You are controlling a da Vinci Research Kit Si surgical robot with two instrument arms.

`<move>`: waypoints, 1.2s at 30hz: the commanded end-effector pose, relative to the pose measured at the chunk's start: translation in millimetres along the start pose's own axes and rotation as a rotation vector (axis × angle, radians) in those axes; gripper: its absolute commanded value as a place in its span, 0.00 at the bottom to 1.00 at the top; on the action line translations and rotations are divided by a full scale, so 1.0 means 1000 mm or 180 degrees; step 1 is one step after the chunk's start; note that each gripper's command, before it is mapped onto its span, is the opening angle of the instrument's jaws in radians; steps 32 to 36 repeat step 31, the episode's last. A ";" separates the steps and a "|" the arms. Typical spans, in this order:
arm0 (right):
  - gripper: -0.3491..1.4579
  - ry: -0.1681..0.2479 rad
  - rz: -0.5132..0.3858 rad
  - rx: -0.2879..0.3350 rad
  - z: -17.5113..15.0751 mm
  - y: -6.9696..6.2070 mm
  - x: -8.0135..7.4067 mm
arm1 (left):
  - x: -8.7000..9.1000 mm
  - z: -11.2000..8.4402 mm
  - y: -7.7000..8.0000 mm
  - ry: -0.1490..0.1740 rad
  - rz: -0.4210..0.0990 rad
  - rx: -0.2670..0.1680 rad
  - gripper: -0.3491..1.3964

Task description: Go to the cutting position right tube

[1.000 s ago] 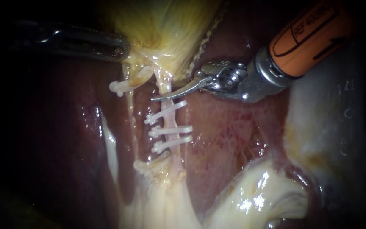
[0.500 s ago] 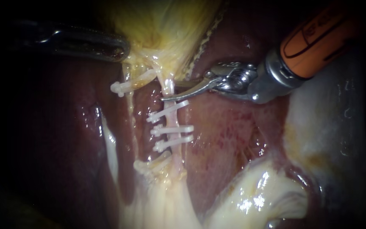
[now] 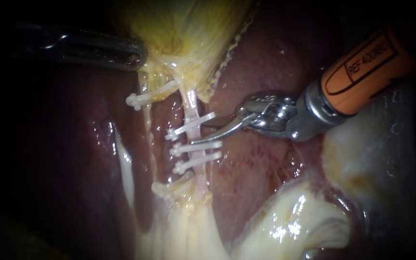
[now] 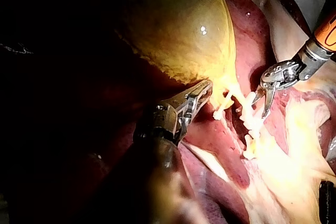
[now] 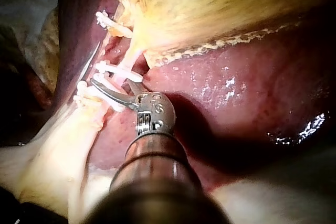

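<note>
The right tube [image 3: 191,102] runs pale pink down from the gallbladder [image 3: 188,29] and carries three white clips. My right instrument [image 3: 199,134], orange-shafted with curved blades, comes in from the upper right. Its blades are open astride that tube, between the top clip [image 3: 191,124] and the middle clip [image 3: 196,147]. The gap between the blades also shows in the left wrist view [image 4: 261,106] and the right wrist view [image 5: 113,87]. My left instrument [image 3: 136,55] is shut on the gallbladder's lower edge, with the jaws [image 4: 206,88] closed on yellow tissue.
The left tube [image 3: 146,120] is a thin strand with one clip [image 3: 145,98] high and another [image 3: 172,185] low. Dark red liver [image 3: 261,154] lies under and around both tubes. Pale fatty tissue [image 3: 290,221] fills the lower right.
My right instrument has moved down along the right tube, from above the top clip to the gap between the top and middle clips. The left instrument has held still.
</note>
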 end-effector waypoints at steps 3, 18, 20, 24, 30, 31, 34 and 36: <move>0.97 0.0060 0.0045 0.0071 0.0010 -0.0003 0.0003 | 0.0000 0.0000 0.0000 0.0000 0.0000 -0.0001 0.00; 0.99 0.0386 0.0101 0.0128 0.0046 -0.0005 0.0020 | 0.0000 0.0001 0.0000 -0.0001 -0.0001 -0.0002 0.00; 0.99 0.0387 0.0101 0.0127 0.0047 -0.0005 0.0020 | 0.0000 0.0001 0.0000 -0.0001 -0.0001 -0.0002 0.00; 0.99 0.0387 0.0101 0.0126 0.0047 -0.0005 0.0020 | -0.0001 0.0001 0.0000 -0.0001 -0.0001 -0.0002 0.00; 0.99 0.0387 0.0082 0.0125 0.0047 -0.0005 0.0020 | -0.0001 0.0001 0.0000 -0.0001 -0.0001 -0.0002 0.00; 0.99 0.0387 0.0063 0.0125 0.0047 -0.0005 0.0020 | -0.0001 0.0001 0.0000 -0.0001 -0.0001 -0.0001 0.00; 0.99 0.0387 0.0063 0.0125 0.0047 -0.0005 0.0020 | -0.0001 0.0001 0.0000 -0.0001 -0.0001 -0.0001 0.00; 0.99 0.0387 0.0063 0.0125 0.0047 -0.0005 0.0020 | -0.0001 0.0001 0.0000 -0.0001 -0.0001 -0.0001 0.00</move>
